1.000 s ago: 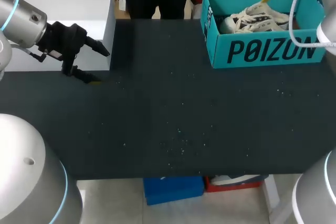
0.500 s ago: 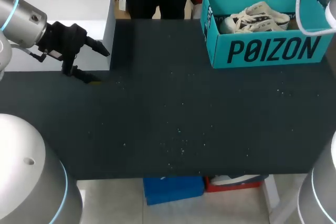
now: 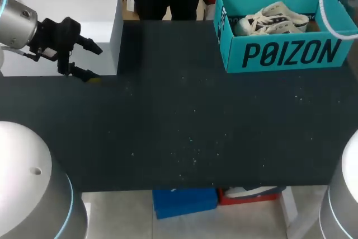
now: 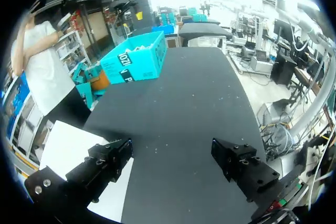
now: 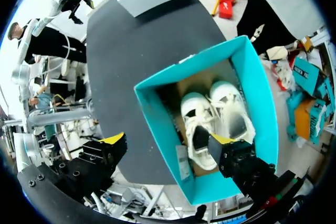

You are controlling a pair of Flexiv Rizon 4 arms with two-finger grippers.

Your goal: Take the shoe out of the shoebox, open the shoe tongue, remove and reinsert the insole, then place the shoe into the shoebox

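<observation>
black table (image 3: 196,116) — white box (image 3: 67,6), far left

1. My right gripper (image 5: 168,141) hangs over the shoebox (image 5: 157,124), with two shoes (image 5: 195,109) side by side inside.
2. My left gripper (image 3: 91,62) is well apart across the table (image 3: 196,127), with the shoebox far ahead.
3. A plain box (image 3: 67,4) lies just beside it.

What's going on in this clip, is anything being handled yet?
Nothing is held at this moment. The right gripper hangs open above the teal shoebox at the far right of the table, looking down on the white shoes lying inside. The left gripper is open too, beside the white box at the far left. The right one has just let go of a shoe in the shoebox.
</observation>
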